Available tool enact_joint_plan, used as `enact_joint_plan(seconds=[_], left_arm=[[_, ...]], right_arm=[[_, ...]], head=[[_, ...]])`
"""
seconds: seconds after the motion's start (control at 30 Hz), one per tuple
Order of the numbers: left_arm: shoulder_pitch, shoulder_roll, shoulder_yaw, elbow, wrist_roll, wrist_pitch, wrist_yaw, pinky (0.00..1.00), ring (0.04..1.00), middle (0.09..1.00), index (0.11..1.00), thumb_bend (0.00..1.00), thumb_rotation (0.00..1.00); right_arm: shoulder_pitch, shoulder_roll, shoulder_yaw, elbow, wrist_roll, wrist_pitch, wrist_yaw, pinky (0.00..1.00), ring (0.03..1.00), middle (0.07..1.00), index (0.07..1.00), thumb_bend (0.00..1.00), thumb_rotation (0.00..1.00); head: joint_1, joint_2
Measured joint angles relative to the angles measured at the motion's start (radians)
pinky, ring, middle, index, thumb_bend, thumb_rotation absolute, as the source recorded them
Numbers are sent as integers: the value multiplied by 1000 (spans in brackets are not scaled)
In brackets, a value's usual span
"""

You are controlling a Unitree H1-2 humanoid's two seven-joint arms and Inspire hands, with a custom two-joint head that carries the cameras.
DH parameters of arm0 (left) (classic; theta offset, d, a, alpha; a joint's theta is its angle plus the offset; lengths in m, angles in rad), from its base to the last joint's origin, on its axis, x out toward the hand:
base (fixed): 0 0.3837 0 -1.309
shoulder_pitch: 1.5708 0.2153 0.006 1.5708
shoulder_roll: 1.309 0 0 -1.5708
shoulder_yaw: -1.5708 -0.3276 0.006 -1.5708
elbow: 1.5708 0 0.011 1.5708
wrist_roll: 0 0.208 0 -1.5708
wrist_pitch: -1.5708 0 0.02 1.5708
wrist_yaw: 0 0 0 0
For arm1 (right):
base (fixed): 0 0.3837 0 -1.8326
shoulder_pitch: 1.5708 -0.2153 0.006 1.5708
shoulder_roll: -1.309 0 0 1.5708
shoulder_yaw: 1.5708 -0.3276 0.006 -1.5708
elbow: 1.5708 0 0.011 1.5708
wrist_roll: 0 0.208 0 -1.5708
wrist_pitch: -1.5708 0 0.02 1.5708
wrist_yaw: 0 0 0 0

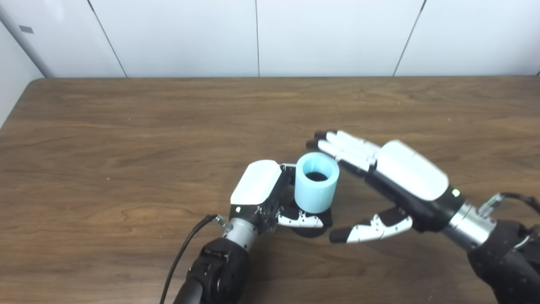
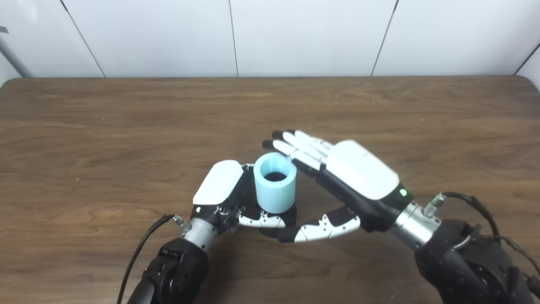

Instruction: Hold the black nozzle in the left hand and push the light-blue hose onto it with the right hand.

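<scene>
White wall panels [image 1: 253, 38] with thin dark seams stand behind a brown wood-grain tabletop [image 1: 126, 126]. Near the front middle, the light-blue hose [image 1: 316, 182], a short upright cylinder with a dark opening at its top, sits over the black nozzle [image 1: 311, 230], of which only a dark base shows below the hose's lower rim. The left hand [image 1: 270, 196] is closed around this assembly: its white back faces up and to the left, and its thumb wraps across the front just under the hose, so it is grasping the nozzle. The right hand [image 2: 337, 185] is released, with fingers [image 2: 295, 145] stretched straight behind and beside the hose and its thumb [image 2: 325, 226] spread low toward the front. In the left eye view the right thumb tip stands just beside the nozzle base; in the right eye view it reaches almost to that base, beside the left thumb, and whether they touch cannot be told. The right eye view also shows more of the right forearm and its cable [image 2: 476, 207], while the left eye view shows a pale wall strip [image 1: 12, 55] at the far left.
</scene>
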Motion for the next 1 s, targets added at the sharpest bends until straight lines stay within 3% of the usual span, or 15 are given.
enact_joint_plan(seconds=[0.33, 0.5, 0.77, 0.8, 0.87, 1.0], left_arm=[[-3, 1, 4, 11, -15, 0, 17, 684, 622, 487, 488, 525, 0], [-7, 4, 5, 17, -17, -1, 22, 665, 620, 485, 490, 525, 0], [-12, 13, 31, 18, -38, -2, 23, 600, 621, 482, 512, 524, 0], [-15, 17, 33, 18, -39, -2, 23, 604, 633, 555, 505, 523, 28], [-26, 26, 33, 18, -39, -2, 19, 648, 677, 663, 660, 799, 72], [-40, 47, 35, 24, -32, 3, 0, 762, 773, 779, 776, 924, 166]], right_arm=[[37, 58, -88, 2, 94, 75, -62, 834, 936, 958, 929, 565, 833], [93, 81, -111, 34, 169, 129, -85, 763, 908, 949, 936, 536, 864], [214, 85, -106, 93, 185, 121, -133, 775, 893, 940, 929, 492, 823], [222, 85, -106, 96, 188, 113, -139, 777, 893, 940, 929, 490, 822], [233, 85, -103, 108, 192, 104, -152, 785, 897, 942, 932, 490, 825], [235, 85, -95, 127, 192, 88, -174, 794, 901, 944, 934, 496, 827]], head=[[2, -3], [3, -8], [2, -11], [2, -12], [2, -14], [5, -15]])
